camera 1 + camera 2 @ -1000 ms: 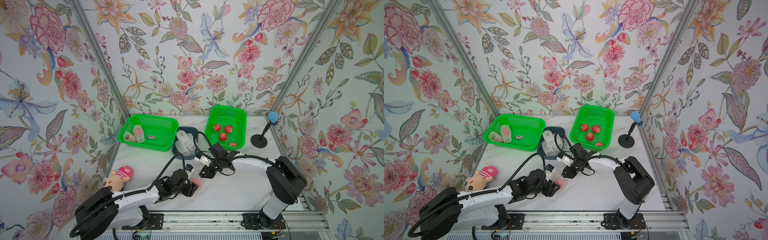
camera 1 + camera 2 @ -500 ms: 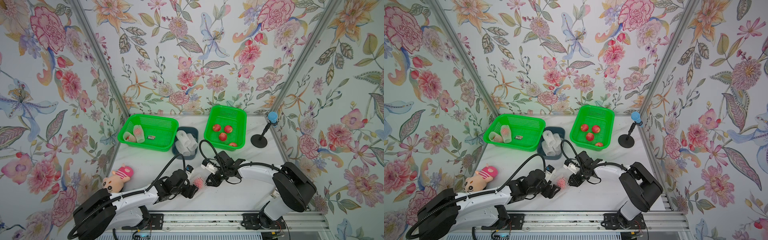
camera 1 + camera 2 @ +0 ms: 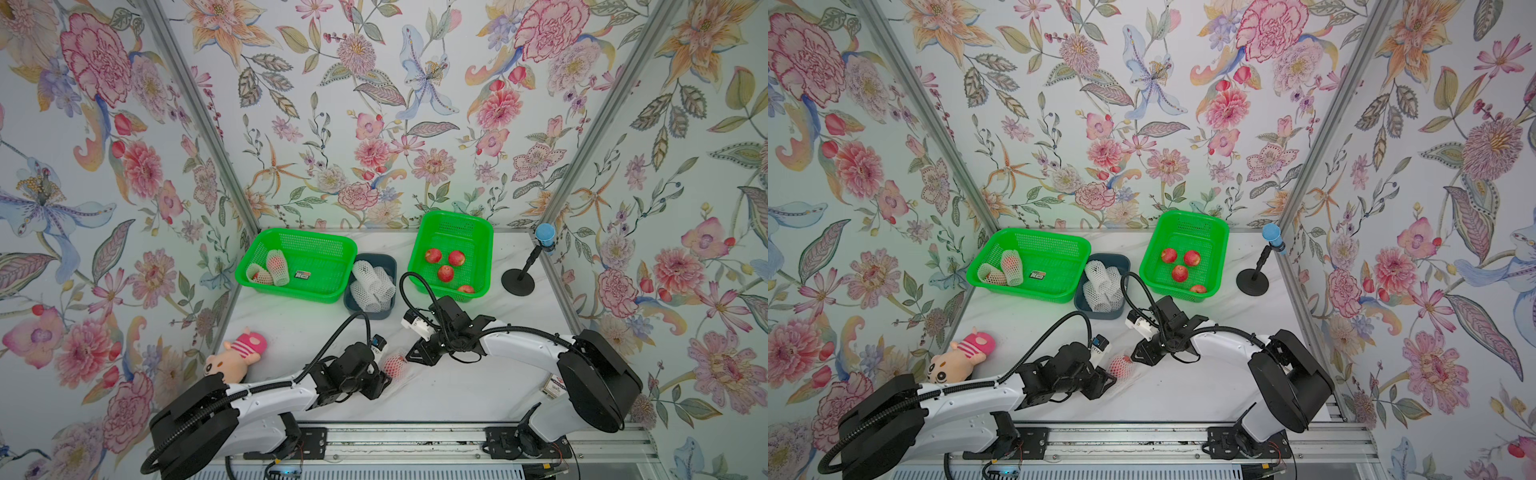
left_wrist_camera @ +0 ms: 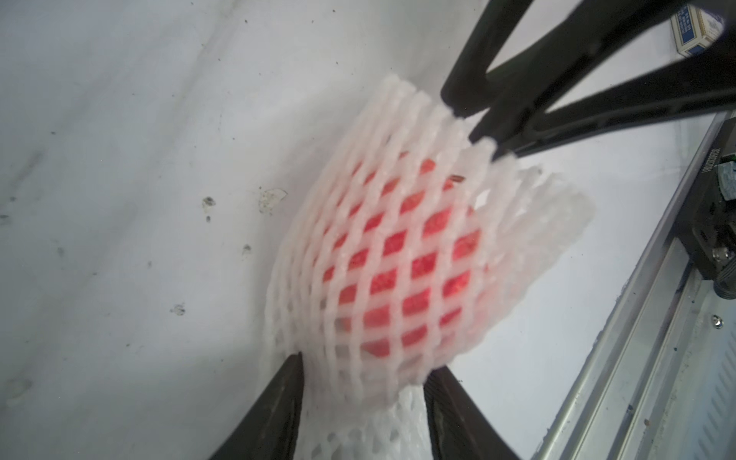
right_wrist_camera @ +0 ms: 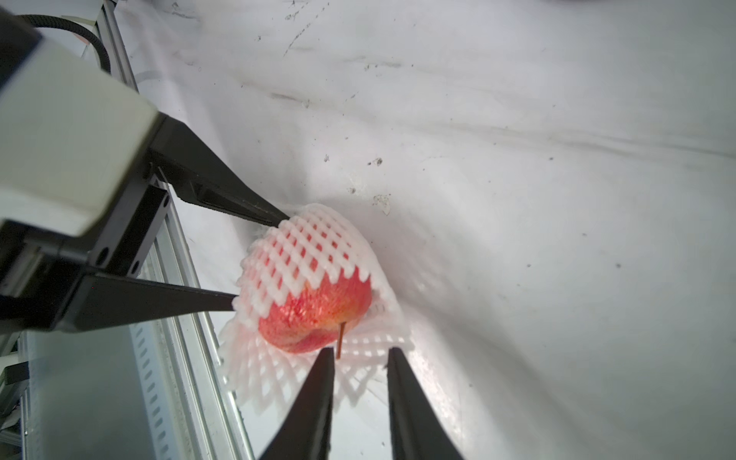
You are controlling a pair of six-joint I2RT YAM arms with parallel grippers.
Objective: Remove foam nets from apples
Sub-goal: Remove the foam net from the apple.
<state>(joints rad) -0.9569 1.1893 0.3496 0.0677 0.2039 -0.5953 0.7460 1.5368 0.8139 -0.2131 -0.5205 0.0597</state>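
Small red apple [image 5: 314, 314], half bared from its white foam mesh net [image 5: 306, 247], lies on the table [image 3: 457, 386] between your claws, its axis running claw to claw. Your left gripper [image 4: 364, 364] straddles the netted end, tips touching, grip uncertain. Your right gripper [image 5: 358, 352], fingers apart, faces the stem end. Behind, the green plastic baskets [image 3: 291, 293] stand well clear.
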